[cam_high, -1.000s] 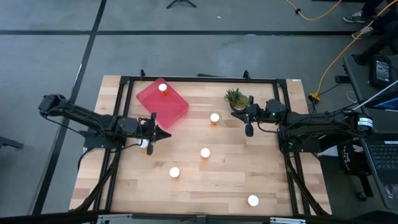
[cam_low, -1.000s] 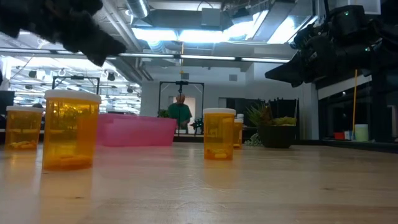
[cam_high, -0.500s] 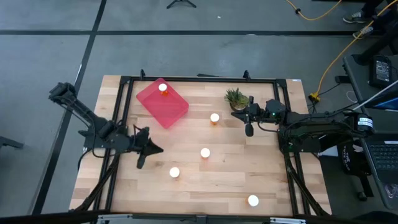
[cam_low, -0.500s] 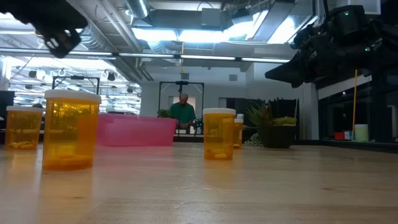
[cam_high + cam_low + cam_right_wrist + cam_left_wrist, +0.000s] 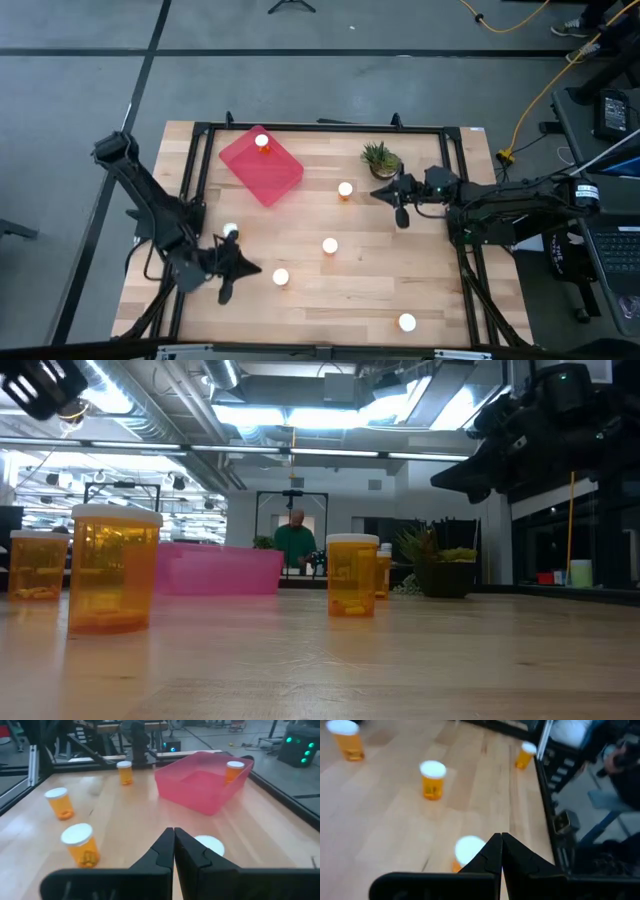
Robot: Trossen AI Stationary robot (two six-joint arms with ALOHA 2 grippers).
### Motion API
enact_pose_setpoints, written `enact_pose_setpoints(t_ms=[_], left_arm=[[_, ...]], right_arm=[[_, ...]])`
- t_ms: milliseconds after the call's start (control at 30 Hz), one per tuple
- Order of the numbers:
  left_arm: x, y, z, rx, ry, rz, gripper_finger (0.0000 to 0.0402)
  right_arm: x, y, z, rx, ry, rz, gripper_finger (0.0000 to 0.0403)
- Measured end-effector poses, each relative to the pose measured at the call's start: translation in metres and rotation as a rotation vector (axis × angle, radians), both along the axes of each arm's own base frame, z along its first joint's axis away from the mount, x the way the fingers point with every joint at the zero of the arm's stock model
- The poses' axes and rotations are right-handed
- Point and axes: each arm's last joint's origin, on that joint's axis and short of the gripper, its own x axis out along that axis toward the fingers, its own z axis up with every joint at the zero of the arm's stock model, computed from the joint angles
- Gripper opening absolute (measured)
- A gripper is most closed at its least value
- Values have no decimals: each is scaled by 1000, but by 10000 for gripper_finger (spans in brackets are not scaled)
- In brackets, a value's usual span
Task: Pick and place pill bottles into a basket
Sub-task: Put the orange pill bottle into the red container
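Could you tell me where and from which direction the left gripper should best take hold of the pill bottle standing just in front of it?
Probably from straight above. The pill bottle stands upright, white cap up, with bare table all round. The left gripper, now shut, would open and close on the orange cylindrical body just under the cap, where opposite sides give the fingers parallel contact.

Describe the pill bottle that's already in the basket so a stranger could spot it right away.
Find the red-pink basket at the table's far left part, well to the left of the potted plant. The pill bottle stands upright in its far corner. It is the only bottle inside the basket; the others stand on bare wood.
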Motion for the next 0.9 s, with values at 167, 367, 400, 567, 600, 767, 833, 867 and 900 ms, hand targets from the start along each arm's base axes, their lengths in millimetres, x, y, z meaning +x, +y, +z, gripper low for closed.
enact_pose_setpoints(t_ms=[167,367,400,567,600,767,833,867,900], left_arm=[[8,-20,-17,78,65,-26,3],[15,-33,-43,112,139,-58,21],[15,-34,-46,102,148,-51,28],[18,-35,-53,77,161,-23,78],[18,-36,-53,79,162,-23,90],[18,-36,-54,82,164,-25,152],[18,-36,-54,82,164,-25,175],[18,-36,-54,84,166,-25,186],[17,-36,-54,85,167,-25,196]], right_arm=[[1,4,0,26,-3,18,16],[2,10,0,66,-4,38,16],[2,10,0,70,-5,42,16],[2,15,1,73,-7,65,16],[2,15,1,75,-7,68,16],[3,18,1,123,-6,73,16],[3,19,1,132,-5,79,16],[3,20,1,136,-5,81,16],[3,21,1,146,-5,83,16]])
